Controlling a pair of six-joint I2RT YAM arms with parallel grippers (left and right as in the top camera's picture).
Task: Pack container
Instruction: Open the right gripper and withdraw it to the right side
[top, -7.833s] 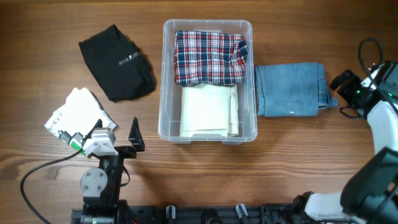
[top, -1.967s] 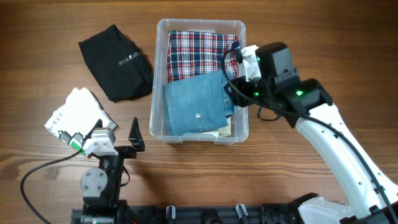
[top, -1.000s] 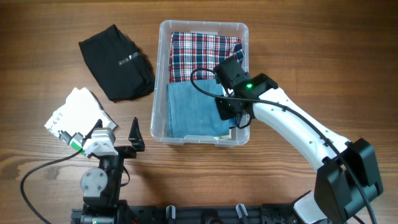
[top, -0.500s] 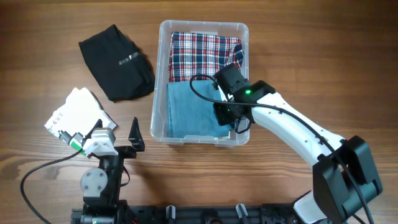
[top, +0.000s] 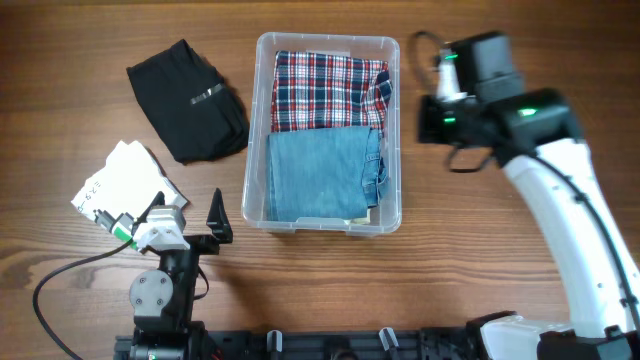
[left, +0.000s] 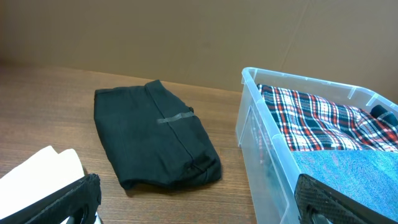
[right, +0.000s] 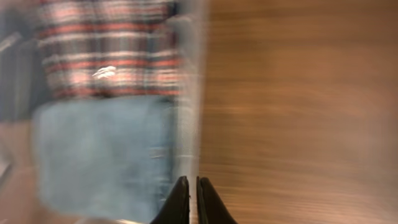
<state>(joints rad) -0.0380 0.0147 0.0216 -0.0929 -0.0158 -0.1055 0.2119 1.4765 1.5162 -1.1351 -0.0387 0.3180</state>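
The clear plastic container (top: 255, 130) stands mid-table. A red plaid shirt (top: 330, 90) fills its far half and folded blue jeans (top: 320, 178) lie in its near half over a cream cloth. My right gripper (top: 430, 118) hovers just right of the container; in the blurred right wrist view its gripper (right: 193, 199) is shut on nothing, above the container wall (right: 186, 93), with the jeans (right: 99, 149) and plaid shirt (right: 106, 56) to the left. My left gripper (top: 215, 220) rests open near the front edge, seen wide open (left: 196, 208) in its wrist view.
A folded black garment (top: 190, 100) lies left of the container, also visible as the black garment (left: 158, 140) in the left wrist view. A white folded item (top: 125, 180) sits near the left arm. Bare wood lies right of the container.
The right gripper has let go of the jeans, lifted out of the container and swung to its right. The jeans now lie flat inside. The left arm has not moved.
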